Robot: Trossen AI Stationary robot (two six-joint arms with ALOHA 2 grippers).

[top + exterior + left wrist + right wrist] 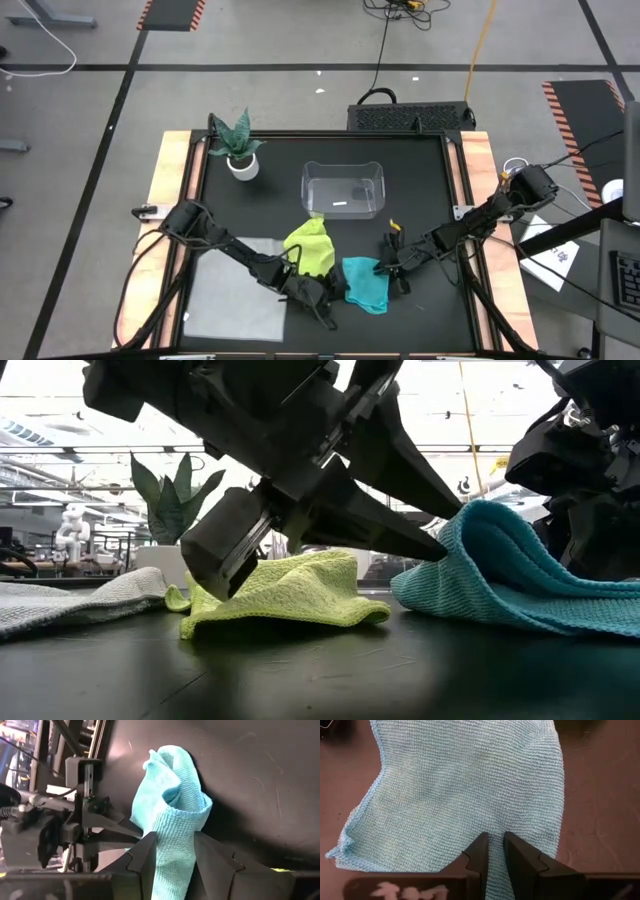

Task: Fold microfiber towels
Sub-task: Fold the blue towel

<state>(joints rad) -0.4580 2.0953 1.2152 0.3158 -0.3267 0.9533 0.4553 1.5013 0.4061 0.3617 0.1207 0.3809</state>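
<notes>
Between both claws: teal towel (366, 283).

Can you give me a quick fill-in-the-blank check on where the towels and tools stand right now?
1. Both the left tool and the right tool are shut on the ____ towel.
2. The yellow-green towel lies crumpled between the grey towel and the ____ towel.
3. The clear bin holds ____ towels.
4. The grey towel lies ____ on the table, under the left arm.

Missing words: teal; teal; no; flat
</notes>
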